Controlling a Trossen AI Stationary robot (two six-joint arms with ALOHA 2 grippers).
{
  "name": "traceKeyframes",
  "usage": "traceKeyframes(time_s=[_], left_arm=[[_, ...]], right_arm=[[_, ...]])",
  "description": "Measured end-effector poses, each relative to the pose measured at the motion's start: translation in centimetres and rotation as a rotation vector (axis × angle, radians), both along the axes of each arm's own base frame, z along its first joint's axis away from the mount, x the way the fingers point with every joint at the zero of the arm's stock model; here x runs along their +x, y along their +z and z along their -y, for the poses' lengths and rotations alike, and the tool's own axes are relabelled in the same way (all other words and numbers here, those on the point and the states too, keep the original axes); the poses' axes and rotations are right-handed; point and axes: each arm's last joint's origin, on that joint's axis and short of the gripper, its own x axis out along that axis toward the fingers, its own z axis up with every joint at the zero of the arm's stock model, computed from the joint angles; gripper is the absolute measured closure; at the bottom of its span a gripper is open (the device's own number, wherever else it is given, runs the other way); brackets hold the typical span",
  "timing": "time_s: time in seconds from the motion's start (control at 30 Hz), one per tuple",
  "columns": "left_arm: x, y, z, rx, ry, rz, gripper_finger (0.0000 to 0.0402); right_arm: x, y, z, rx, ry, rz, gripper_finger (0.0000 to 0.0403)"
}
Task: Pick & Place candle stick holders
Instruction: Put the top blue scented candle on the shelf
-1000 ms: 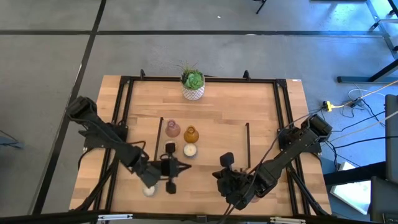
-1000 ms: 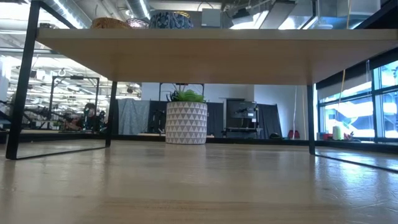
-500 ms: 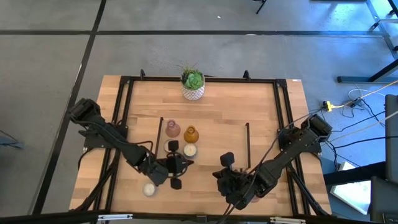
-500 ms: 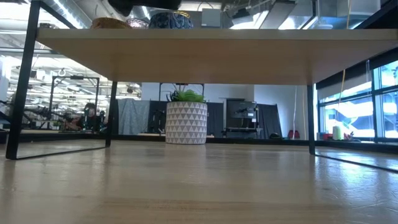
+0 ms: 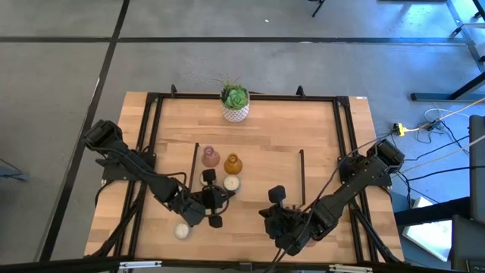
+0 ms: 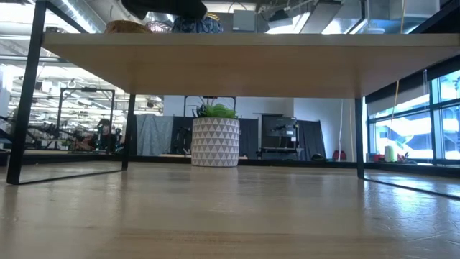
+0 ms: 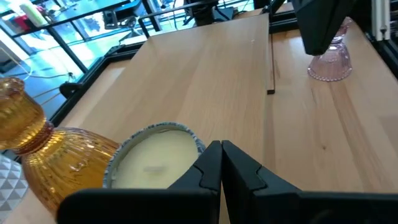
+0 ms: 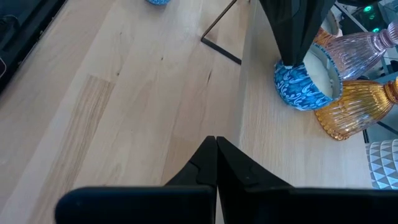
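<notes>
Left wrist view: cream candle holder just ahead of left gripper, fingers closed tight, nothing held. Amber holder touching cream one; pink holder farther off. High view: group sits mid surface. Right gripper near front edge, fingers closed, empty, well apart from holders.

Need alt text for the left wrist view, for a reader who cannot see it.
The left claw, shut and holding nothing, hangs close over a cream-white round holder on the wooden table. An amber ribbed holder stands beside it; a pink glass holder sits farther off, partly behind a dark arm part.
</notes>
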Motion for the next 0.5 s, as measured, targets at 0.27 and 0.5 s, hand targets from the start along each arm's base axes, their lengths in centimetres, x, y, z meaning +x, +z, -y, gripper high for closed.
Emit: traceKeyframes(time_s=[0.27,0.5], left_arm=[[-0.09,-0.12,-0.11,0.007,0.022,-0.006,0.04],[-0.1,-0.11,-0.14,0.013,0.032,-0.003,0.04]], right_arm=[[0.0,0.0,0.0,0.001,0.0,0.0,0.0403],[0.0,0.0,0.0,0.0,0.0,0.0,0.0403]])
